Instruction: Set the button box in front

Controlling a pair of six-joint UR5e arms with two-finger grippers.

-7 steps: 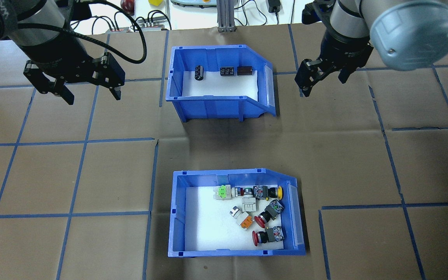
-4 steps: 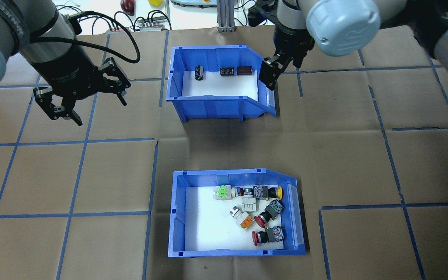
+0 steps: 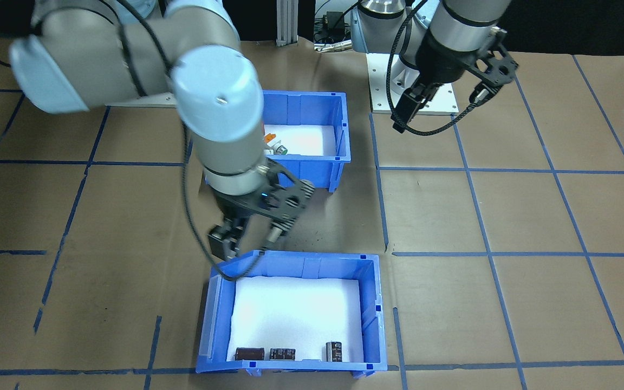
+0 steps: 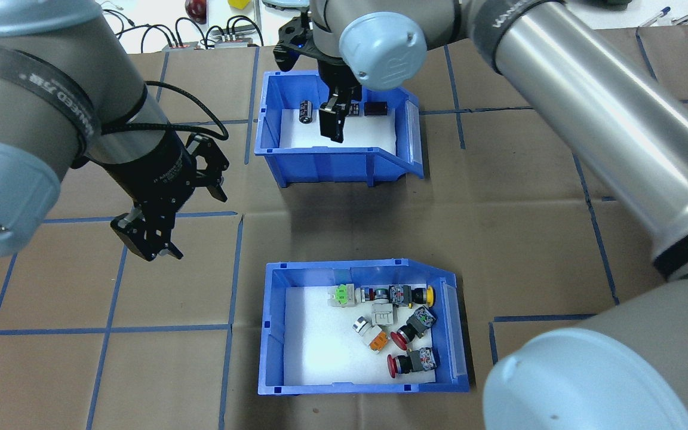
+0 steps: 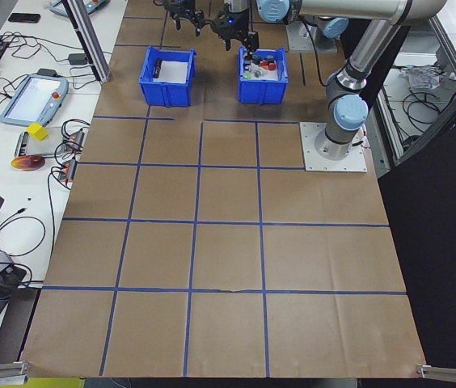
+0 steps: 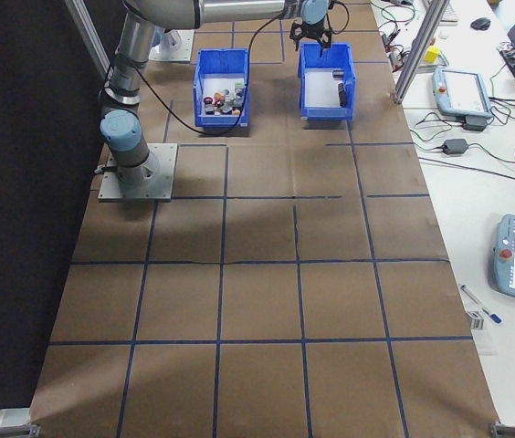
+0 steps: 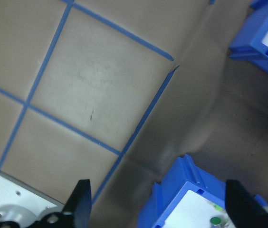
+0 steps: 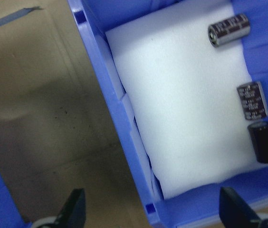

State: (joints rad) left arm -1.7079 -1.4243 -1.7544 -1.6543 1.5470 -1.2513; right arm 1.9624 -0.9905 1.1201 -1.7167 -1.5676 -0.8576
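The button box sits on the brown paper-covered table, on the robot's side of the second blue bin, with a bare strip of paper between the two. Its white foam liner carries a scatter of push-button switches, red, yellow, orange and green, bunched toward the sloped, cut-away end. Nothing is touching the button box. The right gripper hangs above the second blue bin, over that bin's wall on the button-box side, fingers spread wide apart and holding nothing; in the right wrist view the two fingertips frame the bin wall, foam on one side and bare paper on the other. Inside that bin, three small dark cylinders lie in a row along the wall farthest from the button box. The left gripper hovers over bare paper, off the button box's high-walled end and clear of it, its fingers parted and empty too. The left wrist view catches a corner of the button box between those fingertips, with a green switch peeking in.
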